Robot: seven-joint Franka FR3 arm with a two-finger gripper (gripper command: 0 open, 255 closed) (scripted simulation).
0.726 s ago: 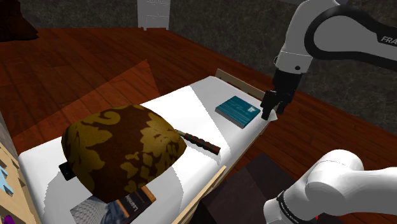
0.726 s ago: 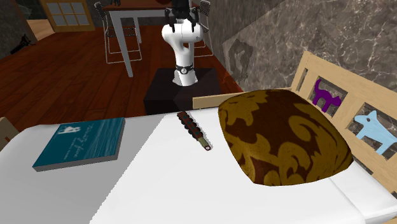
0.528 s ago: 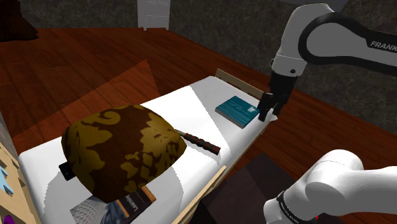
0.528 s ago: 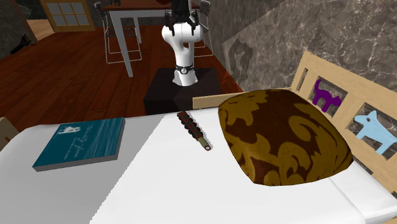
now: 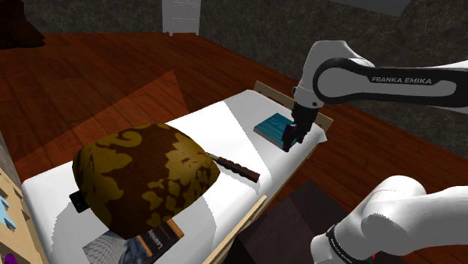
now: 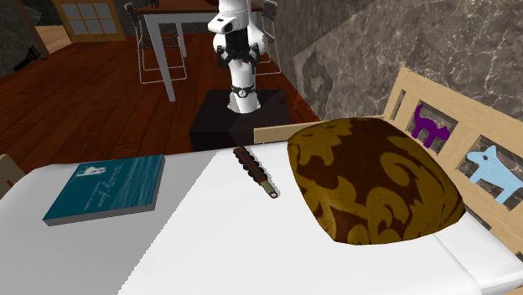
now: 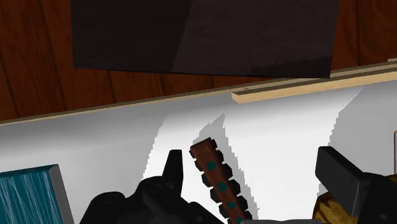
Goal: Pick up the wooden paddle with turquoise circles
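Hovering claw (image 7: 251,162) spread apart, paddle (image 7: 213,168) between its fingers (image 7: 173,170), one end cut off

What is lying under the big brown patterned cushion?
A dark book and a black corner stick out from beneath the cushion on the white bed; their remaining parts are covered.

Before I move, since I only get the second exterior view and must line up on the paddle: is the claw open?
Observer: Yes, in the wrist view the claw is open.
Operator: Anything between its sides?
Observer: The paddle lies in line between them, untouched, on the white bed.
Operator: Where is the claw over the bed?
Observer: In the shoulder view it is at the teal book, by its corner, apart from the paddle.
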